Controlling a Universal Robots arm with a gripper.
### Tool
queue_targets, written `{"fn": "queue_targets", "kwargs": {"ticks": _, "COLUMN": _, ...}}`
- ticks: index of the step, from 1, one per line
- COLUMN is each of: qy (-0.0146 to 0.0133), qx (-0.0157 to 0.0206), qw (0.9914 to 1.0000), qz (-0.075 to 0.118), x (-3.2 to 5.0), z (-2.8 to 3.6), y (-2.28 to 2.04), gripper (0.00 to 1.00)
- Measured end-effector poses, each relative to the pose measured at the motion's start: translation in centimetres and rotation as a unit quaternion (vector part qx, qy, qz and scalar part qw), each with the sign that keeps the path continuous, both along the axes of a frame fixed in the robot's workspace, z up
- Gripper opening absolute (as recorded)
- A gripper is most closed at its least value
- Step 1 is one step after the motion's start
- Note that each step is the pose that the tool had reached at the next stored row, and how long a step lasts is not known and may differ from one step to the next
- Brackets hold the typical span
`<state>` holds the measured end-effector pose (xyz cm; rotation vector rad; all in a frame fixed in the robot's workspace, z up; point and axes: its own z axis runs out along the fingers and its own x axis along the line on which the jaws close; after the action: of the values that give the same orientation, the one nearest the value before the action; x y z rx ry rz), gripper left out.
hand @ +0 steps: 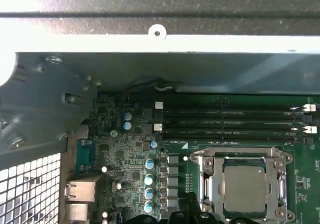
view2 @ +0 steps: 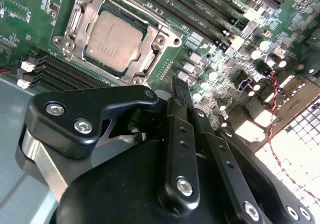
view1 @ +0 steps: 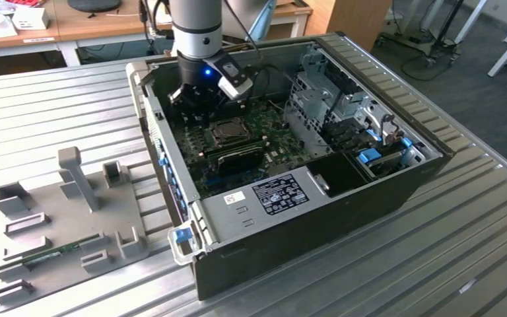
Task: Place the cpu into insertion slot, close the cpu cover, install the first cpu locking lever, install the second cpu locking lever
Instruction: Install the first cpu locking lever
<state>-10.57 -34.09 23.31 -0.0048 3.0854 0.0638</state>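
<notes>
The cpu [view2: 112,38] [hand: 244,188], a silvery-tan square, lies in the insertion slot [view1: 227,130] on the green board. The cpu cover [view2: 152,46] [hand: 212,176], a shiny metal frame, lies flat around the chip's edges. Thin metal levers run along two sides of the frame; whether they are latched is unclear. My gripper [view1: 202,109] [view2: 181,86] [hand: 192,211] hangs inside the case just beside the slot, toward the case's back wall. It is shut, holds nothing, and stands a little above the board.
Long black memory slots [hand: 230,121] run beside the socket. The open computer case [view1: 412,185] rests on a ribbed metal table [view1: 51,99], with drive cages [view1: 329,99] at the exterior view's right. A grey fixture plate [view1: 68,211] lies at the exterior view's left.
</notes>
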Motion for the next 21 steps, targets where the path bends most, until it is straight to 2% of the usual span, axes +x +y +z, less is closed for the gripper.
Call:
{"fn": "queue_targets", "kwargs": {"ticks": 6, "qy": -0.0033, "qx": 0.0011, "qw": 0.99999, "qz": 0.0, "x": -0.68, "z": -0.01, "y": 0.0, "gripper": 0.1}}
{"fn": "queue_targets", "kwargs": {"ticks": 7, "qy": -0.0041, "qx": 0.0024, "qw": 0.99999, "qz": 0.0, "x": -0.78, "z": -0.02, "y": 0.0, "gripper": 0.1}}
{"fn": "queue_targets", "kwargs": {"ticks": 8, "qy": -0.0049, "qx": 0.0069, "qw": 0.99996, "qz": 0.0, "x": -0.85, "z": -0.02, "y": 0.0, "gripper": 0.1}}
{"fn": "queue_targets", "kwargs": {"ticks": 10, "qy": -0.0062, "qx": 0.0197, "qw": 0.99979, "qz": 0.0, "x": -0.96, "z": -0.02, "y": 0.0, "gripper": 0.1}}
{"fn": "queue_targets", "kwargs": {"ticks": 11, "qy": -0.0069, "qx": 0.0276, "qw": 0.99959, "qz": 0.0, "x": -1.01, "z": -0.02, "y": 0.0, "gripper": 0.1}}
{"fn": "queue_targets", "kwargs": {"ticks": 12, "qy": -0.0074, "qx": 0.0332, "qw": 0.99942, "qz": 0.0, "x": -1.05, "z": -0.01, "y": 0.0, "gripper": 0.1}}
{"fn": "queue_targets", "kwargs": {"ticks": 17, "qy": -0.0086, "qx": 0.039, "qw": 0.9992, "qz": 0.0, "x": -1.2, "z": -0.01, "y": 0.0, "gripper": 0.1}}
{"fn": "queue_targets", "kwargs": {"ticks": 21, "qy": -0.0088, "qx": 0.0395, "qw": 0.99918, "qz": 0.0, "x": -1.23, "z": -0.01, "y": 0.0, "gripper": 0.1}}
